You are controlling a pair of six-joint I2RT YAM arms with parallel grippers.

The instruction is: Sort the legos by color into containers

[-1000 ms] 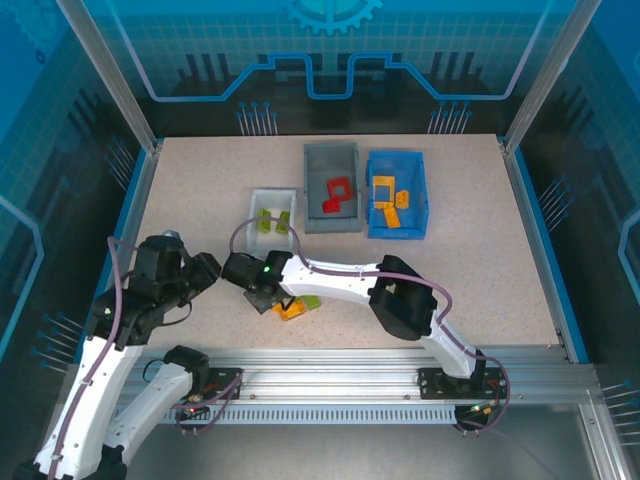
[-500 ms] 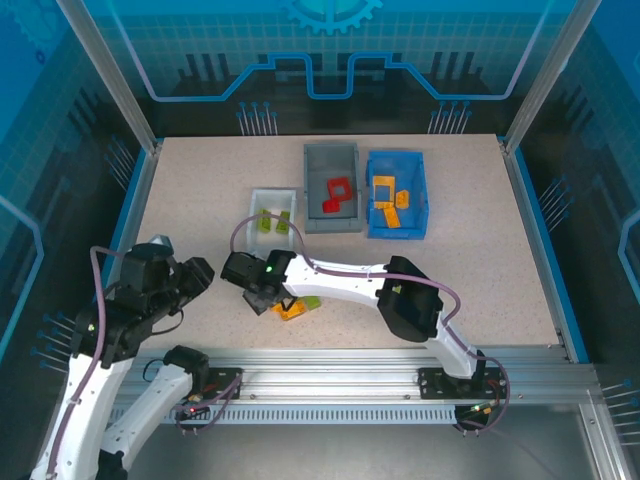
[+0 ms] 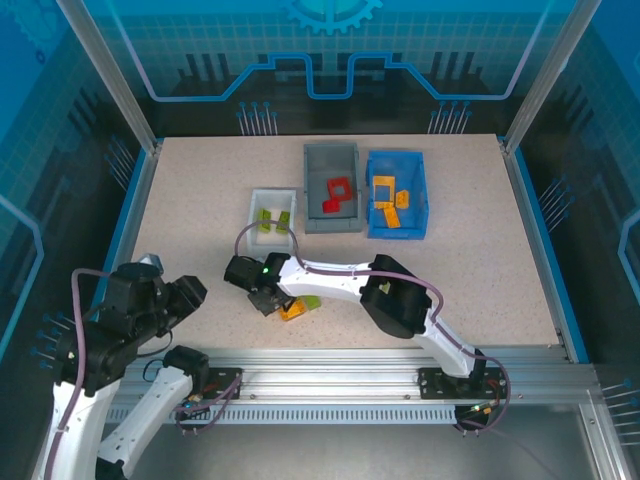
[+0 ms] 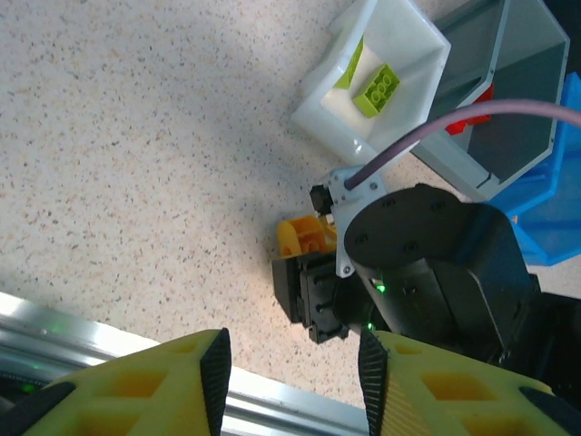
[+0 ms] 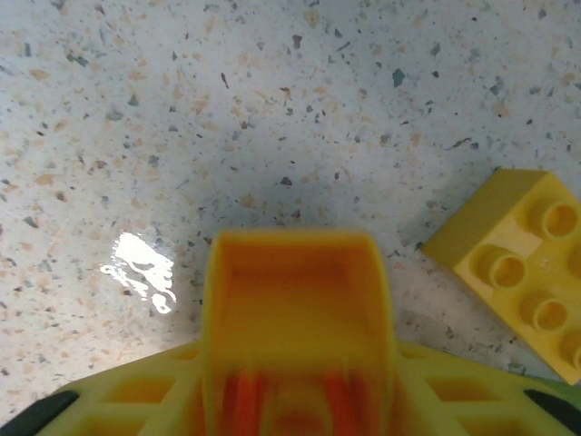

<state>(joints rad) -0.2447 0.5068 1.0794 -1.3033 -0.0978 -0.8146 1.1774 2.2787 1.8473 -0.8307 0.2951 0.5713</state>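
My right gripper [image 3: 279, 305] reaches left over the near middle of the table and is closing on an orange-yellow lego [image 5: 295, 309], low over the tabletop. A second yellow lego [image 5: 522, 291] lies just to its right, and a lime green lego [image 3: 313, 302] lies beside that. The white container [image 3: 272, 205] holds green legos [image 4: 379, 88], the grey container [image 3: 332, 160] red ones [image 3: 336, 195], and the blue container [image 3: 397, 228] orange ones [image 3: 385, 190]. My left gripper [image 4: 292, 381] is open and empty at the near left, facing the right wrist [image 4: 408, 272].
The right arm [image 3: 400, 305] lies across the near middle of the table. An aluminium rail [image 3: 350, 365] runs along the near edge. The open tabletop [image 3: 190, 190] stretches left of the containers.
The left arm has drawn back toward the near left corner. The right gripper is closing on the orange-yellow lego.
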